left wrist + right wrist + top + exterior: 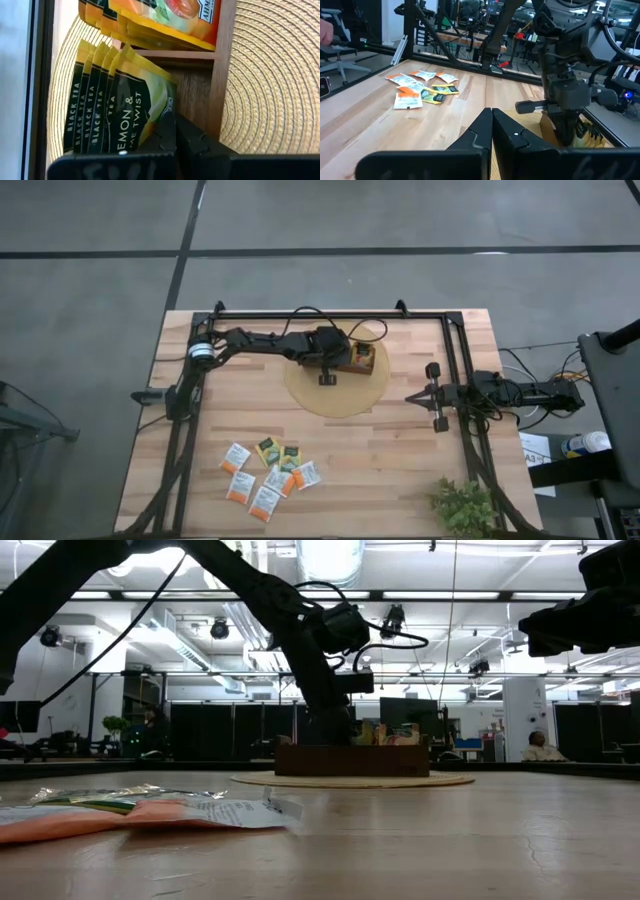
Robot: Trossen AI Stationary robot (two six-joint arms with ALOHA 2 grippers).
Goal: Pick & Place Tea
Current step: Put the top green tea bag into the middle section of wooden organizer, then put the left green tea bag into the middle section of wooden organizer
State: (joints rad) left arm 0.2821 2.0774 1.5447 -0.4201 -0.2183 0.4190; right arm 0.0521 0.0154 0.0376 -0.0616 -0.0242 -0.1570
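Note:
A brown wooden tray (364,360) stands on a round woven mat (335,395) at the table's far middle. In the left wrist view one compartment holds a row of yellow-green tea packets (95,100) standing on edge, and the neighbouring one holds orange-red packets (165,20). My left gripper (174,119) reaches into the tray, shut on the front yellow-green packet (140,105). Several loose tea packets (268,470) lie flat on the table near its front left. My right gripper (492,114) waits shut at the table's right side, touching nothing. My left gripper pinches the front yellow-green packet between its two fingers at an edge near one corner (169,107). The fingers slant down into the tray from the table's left. The packet stands on edge in its compartment, leaning against the others of its kind.
A black frame (330,312) runs along the table's far edge and down both sides. A small green plant (462,505) stands at the front right corner. Bare wood lies between the mat and the loose packets (420,90).

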